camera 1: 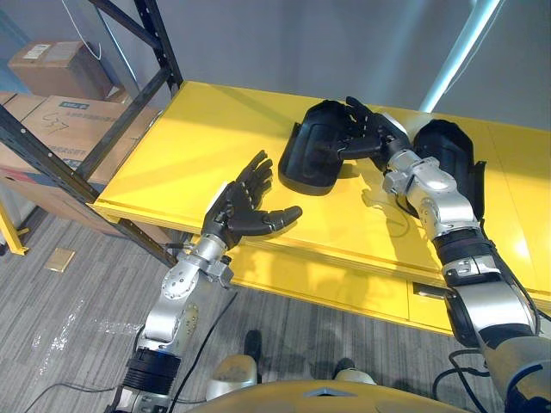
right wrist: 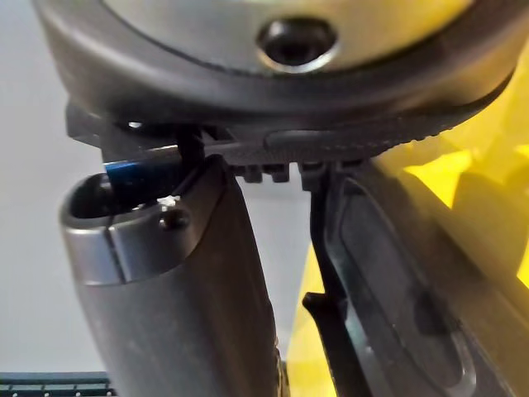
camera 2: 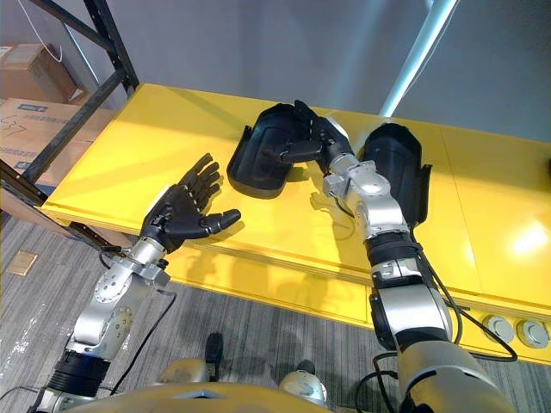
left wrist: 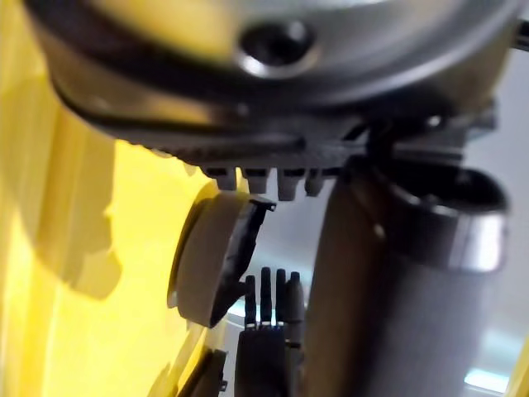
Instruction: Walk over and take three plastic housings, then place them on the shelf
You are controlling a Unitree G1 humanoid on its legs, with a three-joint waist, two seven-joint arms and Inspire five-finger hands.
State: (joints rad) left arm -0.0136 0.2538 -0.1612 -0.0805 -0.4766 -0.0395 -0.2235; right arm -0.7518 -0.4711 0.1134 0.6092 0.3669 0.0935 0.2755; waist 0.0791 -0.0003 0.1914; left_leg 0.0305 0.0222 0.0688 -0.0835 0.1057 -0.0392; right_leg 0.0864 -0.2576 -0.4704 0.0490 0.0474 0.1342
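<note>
Where the first housing lies: the black plastic housing [camera 1: 312, 159] sits mid-shelf on the yellow shelf [camera 1: 172, 146], directly under the right hand [camera 1: 366, 133].
Long axis: it runs from the shelf's front towards the back, with the far end leaning a little to the robot's right. The hollow side faces up and towards the camera.
Right hand state: it is open against the housing's right-hand rim. The fingers [camera 1: 351, 116] go over the far upper edge and the thumb [camera 1: 349, 153] lies across the inner face, but this is not a pinch on the rim.
Second housing: another black housing [camera 1: 452, 159] lies flat on the shelf just to the right of the right forearm, partly hidden by it. Its long axis is roughly parallel to the first, and the two shells are apart.
Left hand state: the left hand [camera 1: 245, 206] is spread with the palm facing right and holds nothing. It hovers over the shelf's front edge, to the left of the first housing and nearer the robot.
Nearer hand: the right hand is nearer both housings. The left would have to reach forward and to its right to meet either one.
Step, as I judge it: the first shell is being set down or adjusted, and two housings count on the shelf against the three asked for.
Risk: the right forearm is close to the second housing, so a sideways pull-out could nudge it.
Surroundings: cardboard boxes [camera 1: 60, 112] stand beyond the black rack frame [camera 1: 159, 39] on the left.
</note>
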